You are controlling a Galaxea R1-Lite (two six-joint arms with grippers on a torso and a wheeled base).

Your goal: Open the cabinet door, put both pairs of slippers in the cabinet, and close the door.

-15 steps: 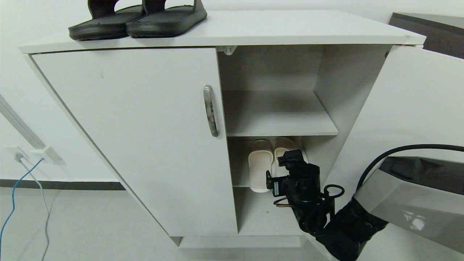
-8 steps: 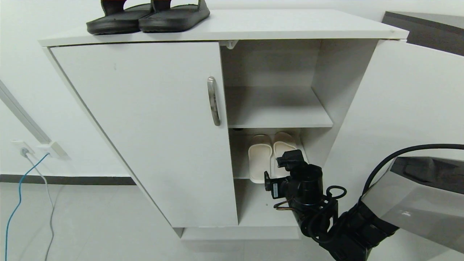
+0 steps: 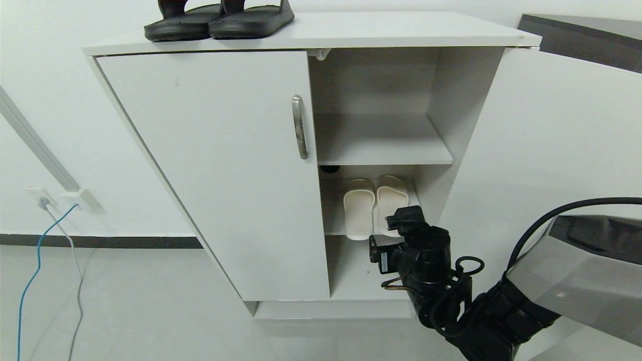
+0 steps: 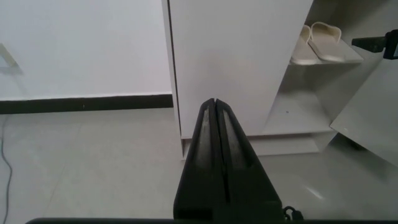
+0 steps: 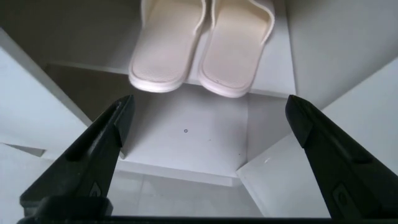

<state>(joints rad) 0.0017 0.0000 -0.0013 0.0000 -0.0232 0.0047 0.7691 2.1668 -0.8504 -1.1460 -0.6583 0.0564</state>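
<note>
Cabinet (image 3: 401, 35): right door (image 3: 541, 140) swung open, left door (image 3: 215, 165) closed. White slippers (image 3: 375, 205) side by side on lower shelf inside cabinet. Black slippers (image 3: 220, 20) on cabinet top. Your right claw (image 5: 208, 112) spread wide, holding nothing, just outside cabinet opening. Your left claw (image 4: 214, 102) pressed closed, holding nothing, facing cabinet front.

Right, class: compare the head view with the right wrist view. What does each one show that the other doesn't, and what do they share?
Head view adds: black slippers on the cabinet top, the shut left door with its handle, the open right door and the upper shelf.
Right wrist view adds: how wide the right gripper stands open.
Shared: white slippers side by side on the middle shelf, ends overhanging its front edge, and the bottom shelf below.
</note>
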